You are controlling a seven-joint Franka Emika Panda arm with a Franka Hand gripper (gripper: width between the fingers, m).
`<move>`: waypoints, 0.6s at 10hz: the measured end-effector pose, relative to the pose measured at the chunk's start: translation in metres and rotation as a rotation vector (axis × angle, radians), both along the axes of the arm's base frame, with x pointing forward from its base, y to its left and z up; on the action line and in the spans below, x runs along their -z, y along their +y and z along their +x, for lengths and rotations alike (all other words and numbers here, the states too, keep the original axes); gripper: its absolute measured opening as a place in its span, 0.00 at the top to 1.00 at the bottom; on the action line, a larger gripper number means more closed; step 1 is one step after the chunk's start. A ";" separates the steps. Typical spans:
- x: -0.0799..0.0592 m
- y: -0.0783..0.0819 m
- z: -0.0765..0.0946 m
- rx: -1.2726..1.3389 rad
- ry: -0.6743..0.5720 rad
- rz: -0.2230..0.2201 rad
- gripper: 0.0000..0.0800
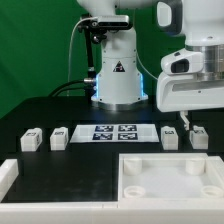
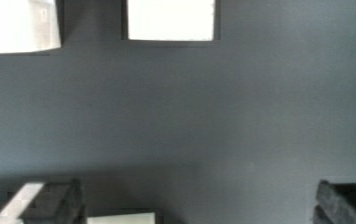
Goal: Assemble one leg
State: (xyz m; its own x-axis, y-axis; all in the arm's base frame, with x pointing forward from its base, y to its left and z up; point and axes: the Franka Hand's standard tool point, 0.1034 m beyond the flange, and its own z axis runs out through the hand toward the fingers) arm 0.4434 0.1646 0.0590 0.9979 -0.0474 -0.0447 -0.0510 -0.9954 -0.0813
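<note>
Tray (image 1: 160, 178) nearest; beyond, at the exterior view's right, empty spread jaws hover by a leg (image 1: 171, 137): centre, descend straight.

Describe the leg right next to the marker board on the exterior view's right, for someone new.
Find the marker board lying mid-table. Four small white pegs line up with it, two per side. Yours is the leg just off the board's edge on the exterior view's right; the outer leg stands farther out.
</note>
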 end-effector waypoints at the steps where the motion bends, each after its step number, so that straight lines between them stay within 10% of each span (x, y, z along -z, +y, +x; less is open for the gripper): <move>1: 0.000 -0.002 -0.002 -0.003 0.033 -0.005 0.19; 6: 0.019 -0.004 -0.034 -0.020 0.447 -0.049 0.19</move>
